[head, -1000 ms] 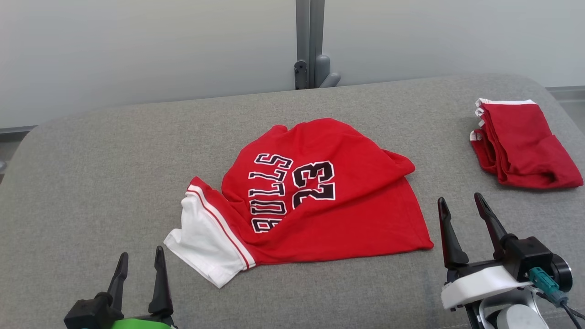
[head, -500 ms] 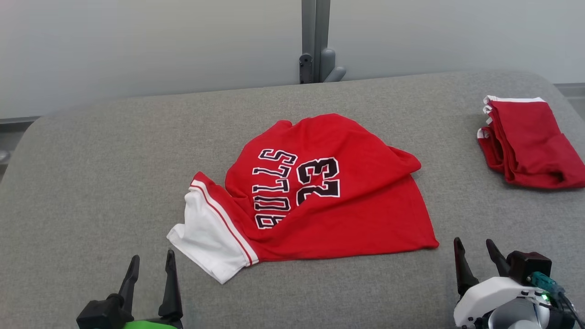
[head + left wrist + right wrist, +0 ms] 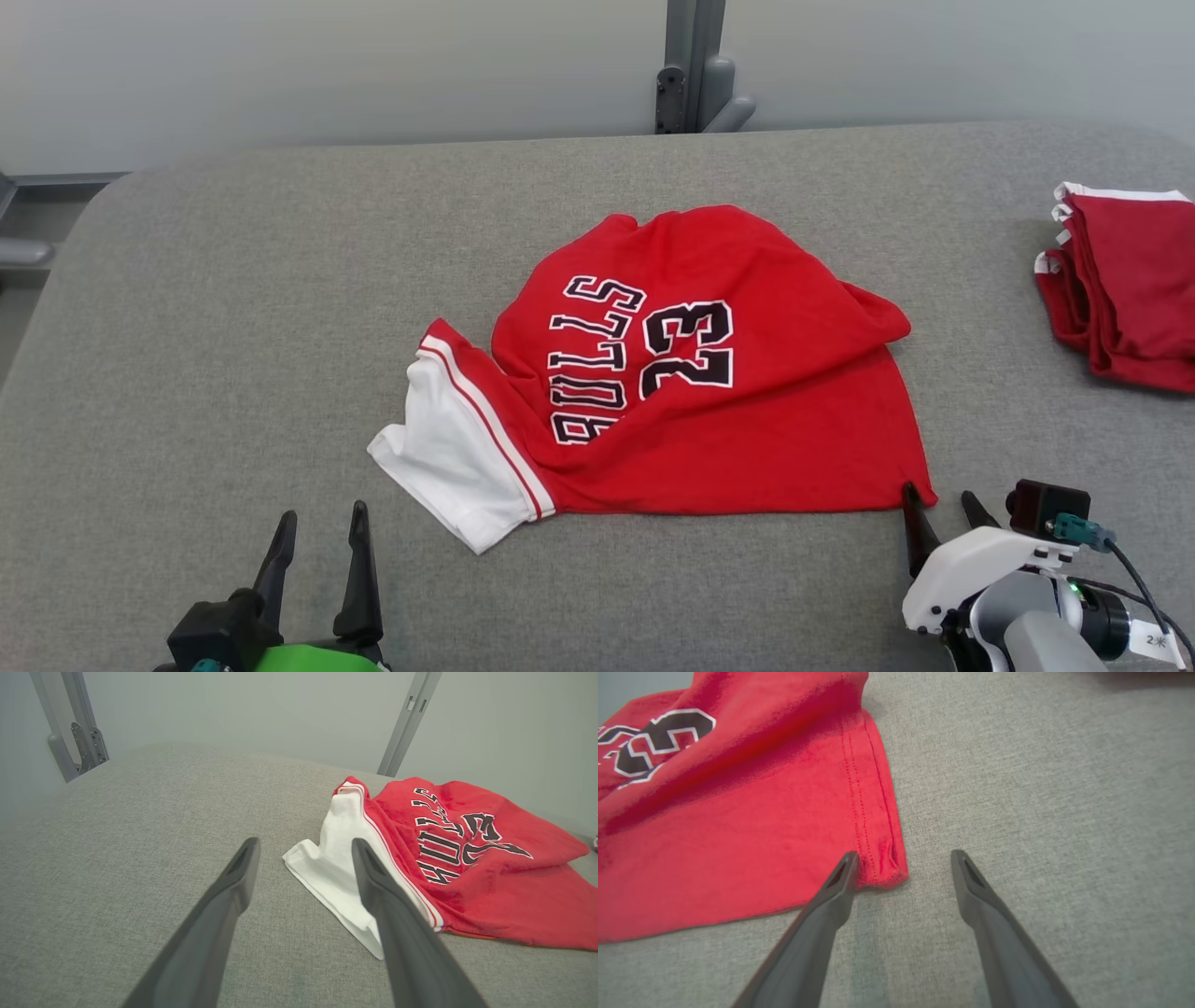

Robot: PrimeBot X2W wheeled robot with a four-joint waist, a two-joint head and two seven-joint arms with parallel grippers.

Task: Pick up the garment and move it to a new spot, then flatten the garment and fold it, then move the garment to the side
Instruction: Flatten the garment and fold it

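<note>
Since a second ago your right claw [image 3: 939,493] has dropped back toward you and come up against the near right corner of the shirt [image 3: 709,373] (the head camera has swung too, so ignore the sideways drift of everything else). Both claws are spread wide and hold nothing. The shirt lies mid-counter, rumpled and doubled over itself, with its white sleeve [image 3: 448,467] toward your left claw [image 3: 322,511], which hangs short of it.

On the right wrist view the hem corner [image 3: 889,868] sits between the fingers, one tip over the cloth and the other over bare counter [image 3: 233,327]. Close too high and you will likely nip only the top layer, or nudge the corner away. Lifting by that corner alone would probably bunch the shirt. Keep any carry away from the folded red pile [image 3: 1130,299] at far right.
</note>
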